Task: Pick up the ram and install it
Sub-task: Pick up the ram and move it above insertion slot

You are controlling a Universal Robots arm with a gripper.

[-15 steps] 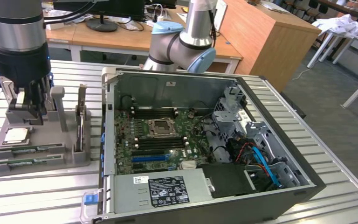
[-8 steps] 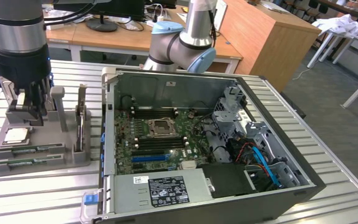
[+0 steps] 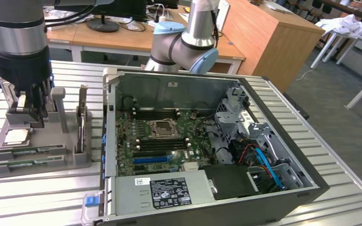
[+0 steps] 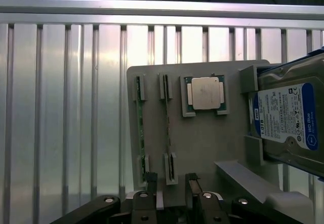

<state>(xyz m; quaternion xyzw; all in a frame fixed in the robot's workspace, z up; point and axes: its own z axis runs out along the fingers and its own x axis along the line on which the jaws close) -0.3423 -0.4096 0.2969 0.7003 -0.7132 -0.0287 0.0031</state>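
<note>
Over the grey tray (image 3: 68,162) at the exterior view's left, the gripper (image 3: 31,117) hangs with its jaws apart and nothing between them. Seen from the wrist, the ram (image 4: 167,127) stands on edge in its slot on the tray, in line with the gap between the fingers (image 4: 152,182). Just its thin green rim faces the camera, so chips and label cannot be made out. A second stick (image 4: 140,127) stands just beside it, and the processor (image 4: 205,93) lies on its other side. The hard drive (image 4: 286,117) is cut off by the frame edge. The open computer case (image 3: 168,87) sits beside the tray, its memory slots too small to read
</note>
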